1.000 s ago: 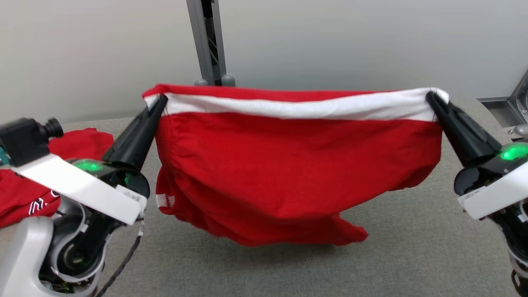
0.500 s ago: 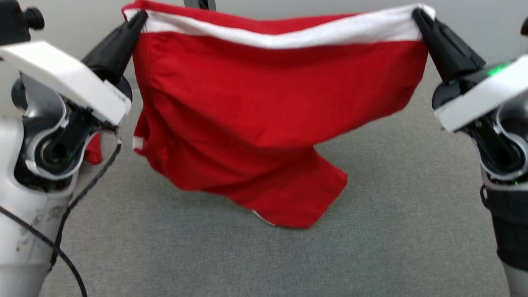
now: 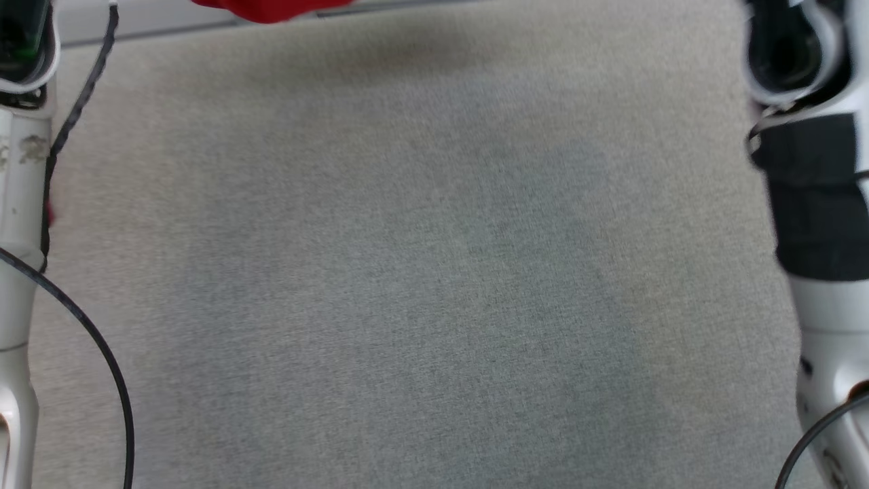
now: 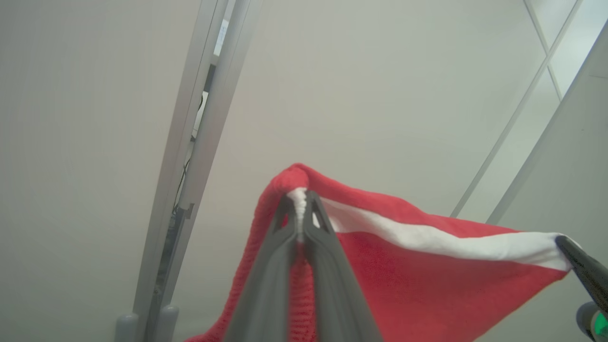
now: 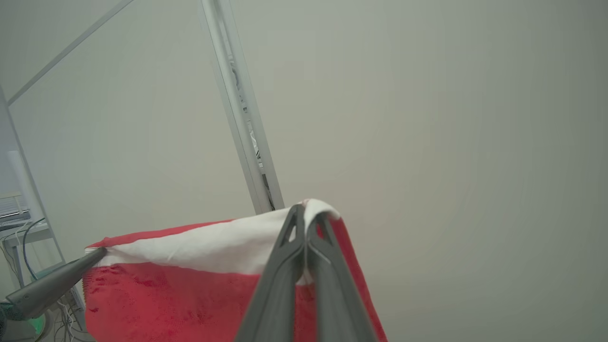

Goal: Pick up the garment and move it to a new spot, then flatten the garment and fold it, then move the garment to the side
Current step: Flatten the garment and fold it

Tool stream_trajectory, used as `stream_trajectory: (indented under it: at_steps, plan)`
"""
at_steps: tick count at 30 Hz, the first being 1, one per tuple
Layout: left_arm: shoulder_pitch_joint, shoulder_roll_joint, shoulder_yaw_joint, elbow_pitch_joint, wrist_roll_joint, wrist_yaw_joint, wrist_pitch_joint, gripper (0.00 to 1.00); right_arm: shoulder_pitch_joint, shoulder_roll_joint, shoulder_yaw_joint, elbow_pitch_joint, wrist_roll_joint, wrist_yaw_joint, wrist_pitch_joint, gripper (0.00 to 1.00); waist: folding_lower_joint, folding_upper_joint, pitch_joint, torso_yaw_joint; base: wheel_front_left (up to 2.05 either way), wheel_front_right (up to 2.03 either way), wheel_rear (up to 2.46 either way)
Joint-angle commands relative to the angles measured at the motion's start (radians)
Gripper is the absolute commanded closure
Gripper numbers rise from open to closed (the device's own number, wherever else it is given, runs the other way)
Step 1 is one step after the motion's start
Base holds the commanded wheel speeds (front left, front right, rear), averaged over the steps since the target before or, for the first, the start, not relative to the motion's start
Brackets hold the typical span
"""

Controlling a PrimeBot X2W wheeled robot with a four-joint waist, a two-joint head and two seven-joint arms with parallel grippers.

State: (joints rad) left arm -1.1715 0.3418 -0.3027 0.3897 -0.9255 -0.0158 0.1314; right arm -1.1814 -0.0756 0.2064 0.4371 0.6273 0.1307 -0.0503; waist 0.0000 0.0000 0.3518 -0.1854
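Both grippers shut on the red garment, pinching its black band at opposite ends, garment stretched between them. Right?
Not quite: the band is white, not black. The left wrist view shows the left gripper shut on one end of it, and the right wrist view shows the right gripper shut on the other, with the red garment stretched between them.

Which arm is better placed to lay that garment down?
Neither alone, probably: left gripper and right gripper each pinch an end of the white band on the garment, so both should lower together.
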Motion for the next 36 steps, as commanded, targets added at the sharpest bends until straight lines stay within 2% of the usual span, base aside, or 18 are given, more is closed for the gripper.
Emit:
stream_trajectory:
  at_steps: [1, 5, 9, 16, 20, 24, 29, 32, 36]
  plan:
    - [0.019, 0.004, -0.004, 0.039, 0.004, -0.032, -0.023, 1.00, 0.034, 0.000, 0.032, 0.010, 0.020, 0.000, -0.018, 1.00, 0.0000, 0.0000, 0.065, -0.039, 0.00, 0.00, 0.00]
    - [0.073, 0.009, -0.024, 0.122, 0.012, -0.084, -0.087, 1.00, 0.121, -0.025, 0.127, 0.008, 0.068, 0.000, -0.046, 1.00, 0.0000, 0.0000, 0.109, -0.055, 0.00, 0.00, 0.00]
    - [0.170, 0.008, -0.043, 0.129, -0.030, -0.109, -0.140, 1.00, 0.237, -0.071, 0.213, -0.021, 0.124, 0.000, -0.076, 1.00, 0.0000, 0.0000, 0.118, -0.057, 0.00, 0.00, 0.00]
    - [0.432, 0.079, -0.104, -0.023, -0.104, -0.116, -0.231, 1.00, 0.448, -0.180, 0.327, -0.136, 0.236, 0.000, -0.122, 1.00, 0.0000, 0.0000, 0.082, -0.026, 0.00, 0.00, 0.00]
    - [0.572, 0.107, -0.125, -0.097, -0.127, -0.115, -0.292, 1.00, 0.552, -0.236, 0.345, -0.187, 0.277, 0.000, -0.149, 1.00, 0.0000, 0.0000, 0.049, 0.001, 0.00, 0.00, 0.00]
    - [0.685, 0.096, -0.134, -0.134, -0.138, -0.116, -0.354, 1.00, 0.646, -0.278, 0.347, -0.237, 0.306, 0.000, -0.168, 1.00, 0.0000, 0.0000, 0.006, 0.025, 0.00, 0.00, 0.00]
    - [0.831, 0.050, -0.104, -0.182, -0.138, -0.116, -0.391, 1.00, 0.764, -0.322, 0.350, -0.306, 0.334, 0.000, -0.168, 1.00, 0.0000, 0.0000, -0.065, 0.036, 0.00, 0.00, 0.00]
    - [0.933, 0.023, -0.067, -0.224, -0.108, -0.116, -0.397, 1.00, 0.841, -0.352, 0.339, -0.345, 0.344, 0.000, -0.160, 1.00, 0.0000, 0.0000, -0.113, 0.035, 0.00, 0.00, 0.00]
    - [1.082, -0.042, 0.021, -0.303, -0.053, -0.115, -0.398, 1.00, 0.946, -0.379, 0.308, -0.397, 0.336, 0.000, -0.144, 1.00, 0.0000, 0.0000, -0.172, 0.034, 0.00, 0.00, 0.00]
